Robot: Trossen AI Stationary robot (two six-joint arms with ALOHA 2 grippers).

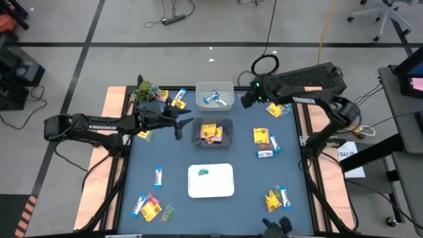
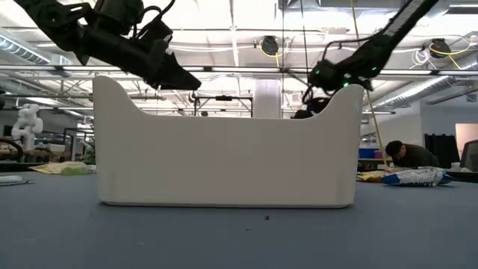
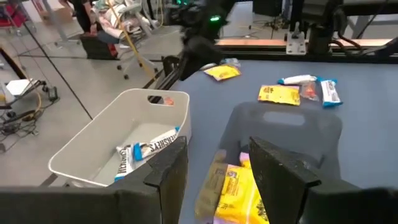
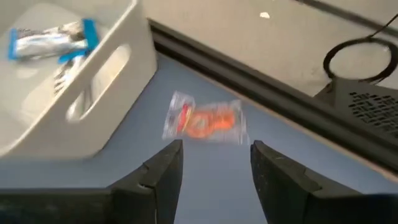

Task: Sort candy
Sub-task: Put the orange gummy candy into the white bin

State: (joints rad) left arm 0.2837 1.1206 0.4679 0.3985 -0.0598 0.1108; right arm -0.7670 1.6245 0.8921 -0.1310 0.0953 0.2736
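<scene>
Your right gripper (image 4: 211, 171) hangs with its fingers spread and nothing between them, at the far right part of the mat just beside the white bin (image 1: 215, 96). Directly ahead of those fingers lies a clear-wrapped orange candy (image 4: 205, 119), flat on the blue mat (image 1: 244, 165), apart from the fingertips and just beside the bin's wall. Inside that bin you can see blue-and-white bars (image 4: 50, 38).

Your left gripper (image 3: 214, 177) is also spread and empty, hovering just left of the dark tray (image 1: 212, 133) in the middle of the mat; yellow packets (image 3: 233, 193) lie in the tray ahead of its fingers.

Farther out, you have more candy scattered on the mat: a yellow packet and a blue bar on the right (image 1: 262, 137), a lone blue bar (image 1: 158, 176) left of the white tray (image 1: 211, 181), and small clusters near both near corners.
</scene>
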